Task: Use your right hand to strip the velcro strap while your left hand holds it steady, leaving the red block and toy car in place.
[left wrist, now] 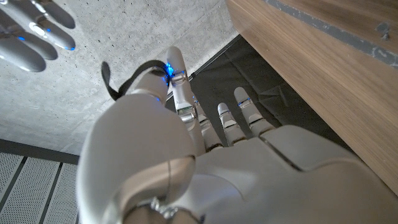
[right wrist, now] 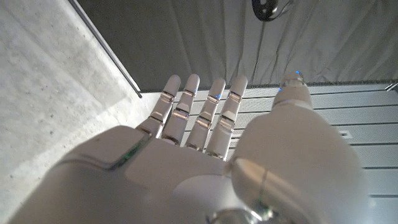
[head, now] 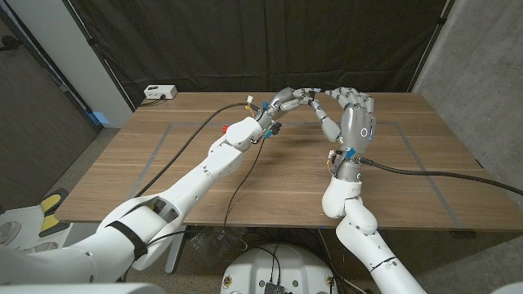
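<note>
Left hand: palm side of it nearest the lens, pale shell, raised off the table.
Left fingers: long ones straight and apart; thumb standing up beside them.
Left grip: velcro strap apparently pinched at the thumb. Contact itself hidden behind the thumb, so held by judgement only.
Strap, place: in the air at the left thumb, over the far middle of the table in the head view; too small to pick out there.
Strap, axis: dark band bowed into a loop, long axis running roughly hand to hand, free end curling away from the thumb toward the right hand.
Right fingertips: near the strap's free end, apart from it.
Right hand: upright, fingers bent and side by side, holding nothing; tips close to the left hand's tips in the head view.
Nearer hand: left on the strap, right just beside it.
Coming move, as judged: right fingers to close the small gap, take the free end, and peel along the band away from the left thumb.
</note>
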Tool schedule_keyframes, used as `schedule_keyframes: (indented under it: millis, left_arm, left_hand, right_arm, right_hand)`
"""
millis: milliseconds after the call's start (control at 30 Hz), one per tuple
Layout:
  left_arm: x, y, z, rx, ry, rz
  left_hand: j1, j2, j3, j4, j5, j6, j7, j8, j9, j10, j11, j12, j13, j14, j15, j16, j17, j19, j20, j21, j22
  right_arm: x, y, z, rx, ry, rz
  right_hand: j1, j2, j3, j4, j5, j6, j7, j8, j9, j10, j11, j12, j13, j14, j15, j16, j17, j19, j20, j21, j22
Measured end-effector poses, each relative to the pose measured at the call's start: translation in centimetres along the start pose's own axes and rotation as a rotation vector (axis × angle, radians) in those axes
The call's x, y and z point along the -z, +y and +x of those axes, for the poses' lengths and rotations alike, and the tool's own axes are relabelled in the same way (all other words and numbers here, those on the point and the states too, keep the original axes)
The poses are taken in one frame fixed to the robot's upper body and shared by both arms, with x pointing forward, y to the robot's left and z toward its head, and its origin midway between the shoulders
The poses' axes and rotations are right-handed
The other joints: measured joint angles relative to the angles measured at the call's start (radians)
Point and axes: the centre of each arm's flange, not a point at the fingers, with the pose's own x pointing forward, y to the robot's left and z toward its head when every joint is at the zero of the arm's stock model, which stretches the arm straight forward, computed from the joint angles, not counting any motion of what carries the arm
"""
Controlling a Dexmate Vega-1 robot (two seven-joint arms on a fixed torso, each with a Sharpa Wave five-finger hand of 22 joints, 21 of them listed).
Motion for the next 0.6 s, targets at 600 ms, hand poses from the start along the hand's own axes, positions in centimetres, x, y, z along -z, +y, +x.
schedule_keyframes:
  millis: [600]
  left_arm:
    - [-0.3, -0.3, 0.8, 0.007, 0.020, -0.021]
  left_hand:
    - [0.020, 0.004, 0.015, -0.006, -0.023, 0.005, 0.025, -0.008, 0.000, 0.010, 0.003, -0.004, 0.000, 0.000, 0.000, -0.004, 0.000, -0.005, 0.005, 0.011, 0.000]
  right_arm:
    - [-1.9, 2.8, -0.6, 0.033, -0.100, -0.284]
  right_hand:
    - [0.012, -0.008, -0.044, -0.008, 0.058, -0.285, 0.008, -0.049, 0.046, -0.116, 0.033, -0.012, 0.026, -0.002, 0.005, -0.005, 0.009, -0.002, -0.006, -0.015, 0.000]
